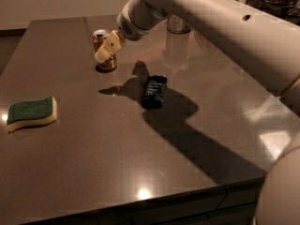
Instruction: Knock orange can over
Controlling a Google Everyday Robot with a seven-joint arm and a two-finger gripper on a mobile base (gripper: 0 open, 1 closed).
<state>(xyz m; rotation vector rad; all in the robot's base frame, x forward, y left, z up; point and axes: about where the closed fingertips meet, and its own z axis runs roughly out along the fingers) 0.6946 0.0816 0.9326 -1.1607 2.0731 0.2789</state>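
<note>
The tool (108,47) hangs just in front of the can (99,34), far left on the bench (93,168). I cannot tell if it is spread or pressed together, or if it touches the can. The can stands up. A blue packet (154,91) lies near, to the right. A green sponge (31,112) lies well apart, left. A cup (178,26) stands far back; I cannot see inside it.

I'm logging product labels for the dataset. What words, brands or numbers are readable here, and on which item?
No text can be read.
The orange can: markings blurred, partly behind the gripper reaching it.
The blue packet: print too blurred.
The sponge: none.
</note>
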